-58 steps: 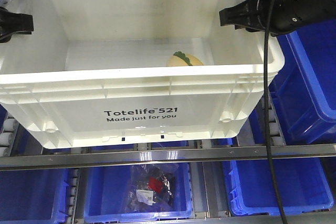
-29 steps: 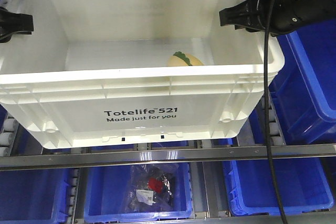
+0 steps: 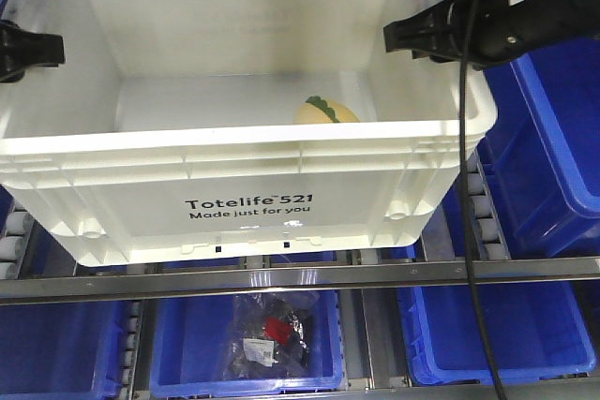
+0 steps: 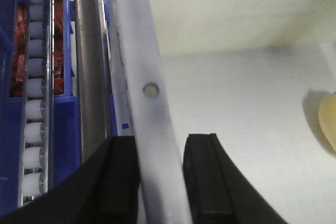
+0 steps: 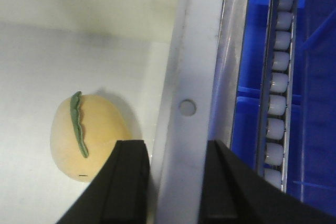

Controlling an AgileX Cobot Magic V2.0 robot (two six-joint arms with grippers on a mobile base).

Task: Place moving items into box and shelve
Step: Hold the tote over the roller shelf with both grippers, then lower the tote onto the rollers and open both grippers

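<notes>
- Exterior front-facing view: against the picture a second ago, the box [image 3: 248,175] has shifted a little toward the left of the frame; its right rim corner, which stood further right, now sits nearer centre, and the right gripper [image 3: 398,37] has moved left with it; the left gripper [image 3: 47,47] in the upper left has barely shifted.
- My reading: both arms are carrying or sliding the box along the shelf rails, so the packing step looks done and the shelving step is in hand.
- Left wrist view: the left gripper [image 4: 157,177] is clamped on the box's side wall [image 4: 149,103], one black finger outside, one inside.
- Right wrist view: the right gripper [image 5: 176,182] grips the opposite wall [image 5: 186,103] the same way, its inner finger just beside the plush fruit [image 5: 86,137].
- The plush fruit [image 3: 327,110], yellow-orange with a green leaf, lies on the box floor toward the right wall, right of centre in the front view; no other toy shows.
- Around: blue bins [image 3: 548,128] flank the box at right and fill the lower row [image 3: 244,344], one holding a bagged item [image 3: 272,334]; a metal rail [image 3: 300,278] crosses under the box; roller tracks [image 5: 278,103] run beside it; the right arm's black cable [image 3: 469,185] hangs across the box's right corner and could snag.
</notes>
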